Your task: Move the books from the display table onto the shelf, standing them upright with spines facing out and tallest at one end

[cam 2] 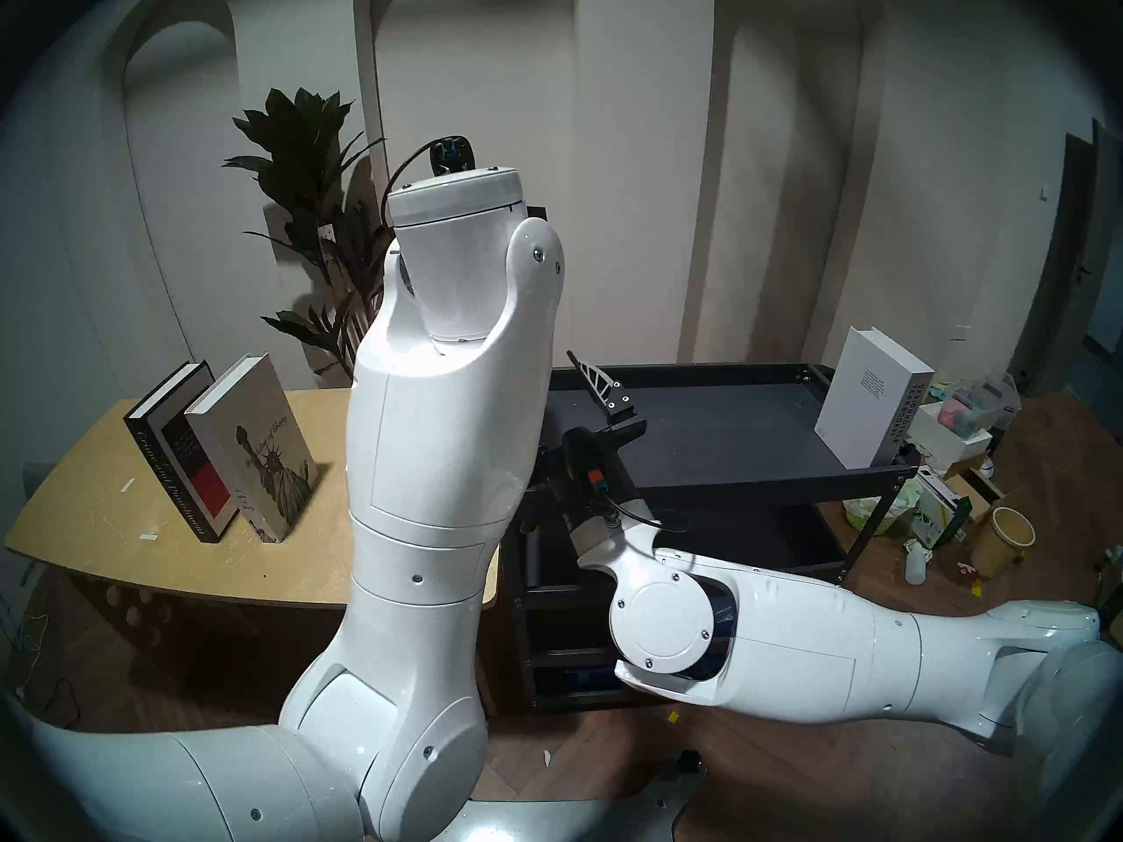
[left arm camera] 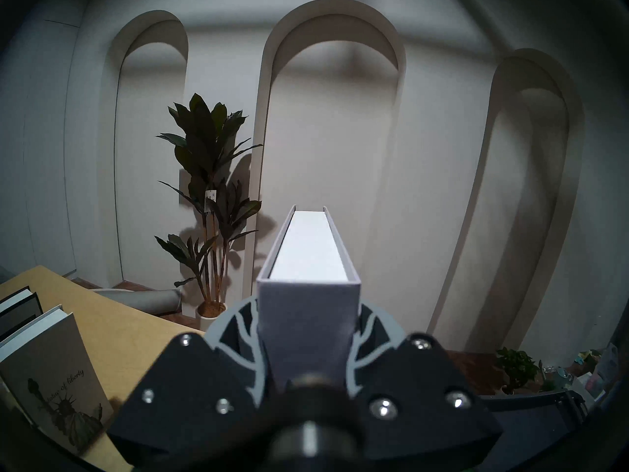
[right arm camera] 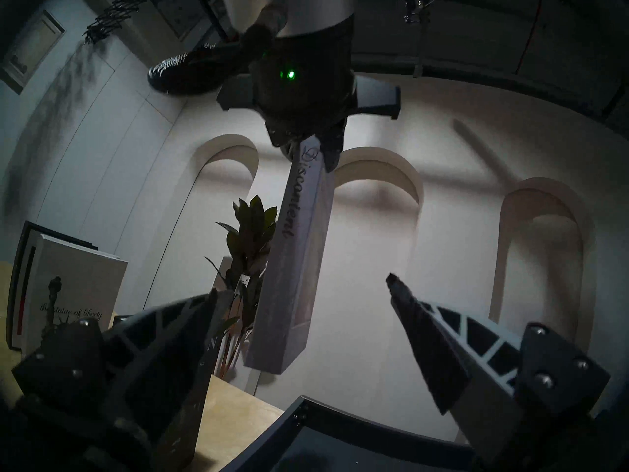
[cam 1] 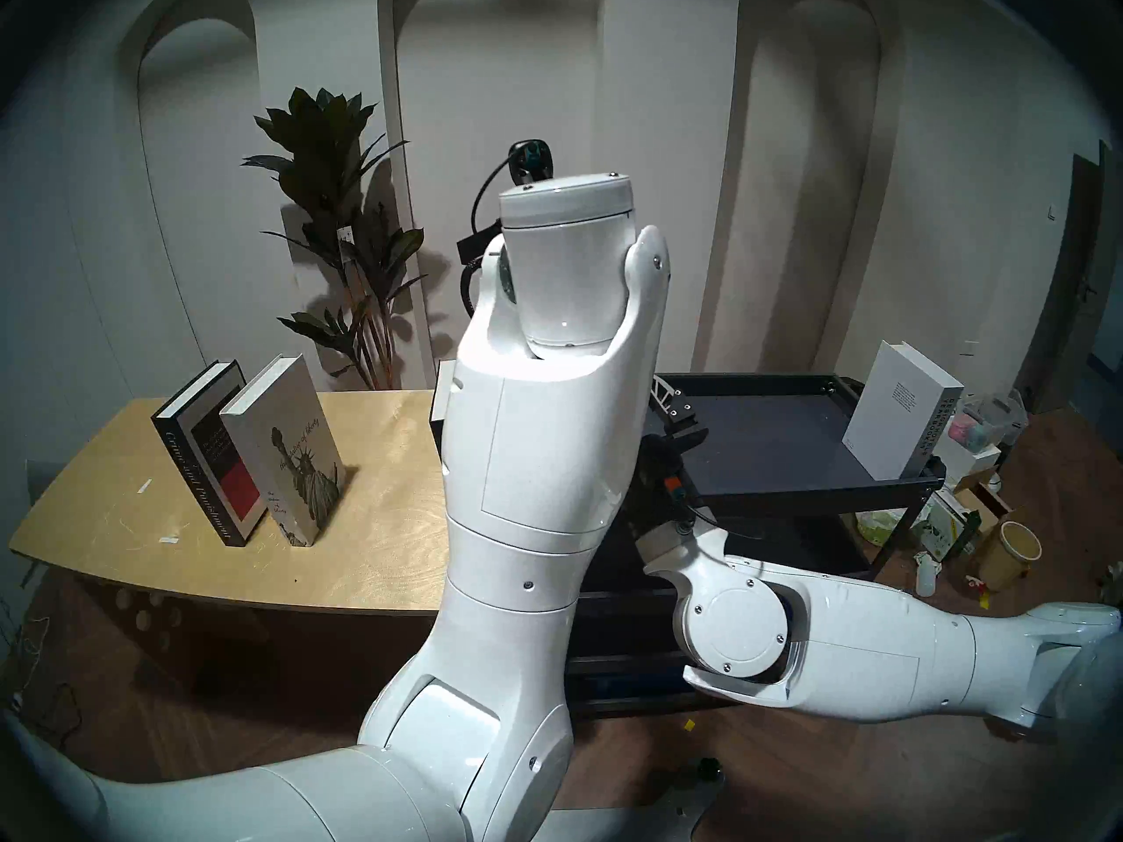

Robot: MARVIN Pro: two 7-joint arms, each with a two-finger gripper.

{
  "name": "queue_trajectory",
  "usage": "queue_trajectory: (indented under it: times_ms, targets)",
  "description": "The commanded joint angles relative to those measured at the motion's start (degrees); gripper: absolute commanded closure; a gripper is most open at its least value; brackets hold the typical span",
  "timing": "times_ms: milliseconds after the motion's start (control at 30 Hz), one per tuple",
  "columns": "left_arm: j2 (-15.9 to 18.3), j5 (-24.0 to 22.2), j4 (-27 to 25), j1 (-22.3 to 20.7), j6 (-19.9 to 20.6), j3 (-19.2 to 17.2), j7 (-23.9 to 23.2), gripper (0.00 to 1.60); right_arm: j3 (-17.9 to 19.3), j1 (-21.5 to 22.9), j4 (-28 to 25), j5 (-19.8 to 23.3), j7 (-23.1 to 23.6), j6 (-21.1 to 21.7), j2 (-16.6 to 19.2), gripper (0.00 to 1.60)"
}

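Left gripper (left arm camera: 308, 369) clamping grey "Discontent" book (right arm camera: 292, 256) aloft by spine end, hanging clear of display table (cam 1: 389, 519); right gripper (right arm camera: 303, 311) gaping wide beneath, seemingly readying handover toward shelf (cam 1: 784, 446)

The left arm (cam 1: 535, 434) hides the left gripper and its book from both head views. A dark book (right arm camera: 190, 386) behind the right gripper's finger (right arm camera: 163, 342) is blurred, its spine lettering unreadable.
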Motion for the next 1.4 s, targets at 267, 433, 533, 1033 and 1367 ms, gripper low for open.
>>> queue_trajectory:
  times_ms: [267,433,533,1033,1367]
  targets:
    - [3.76,-2.17,-4.36,2.90,-0.15,2.85,3.73,1.60,0.25,6.29,6.54,1.67,2.38,4.30,-10.80,0.00]
    - [5.46,-4.24,-6.17,4.62,-0.15,4.79,4.82,1.60,0.14,7.75,10.35,2.29,3.34,5.22,-14.02,0.00]
    - [6.19,-5.28,-7.41,5.40,-0.15,5.84,5.44,1.60,0.09,8.46,12.09,2.58,3.70,5.65,-15.40,0.00]
    - [11.13,-10.50,-13.43,10.65,-0.15,11.21,6.79,1.60,-0.96,10.76,21.12,4.04,4.13,7.85,-24.57,1.15]
    - [13.75,-12.64,-16.87,13.78,-0.15,12.40,7.19,0.00,-1.79,11.66,25.74,4.97,1.06,8.80,-28.09,1.60]
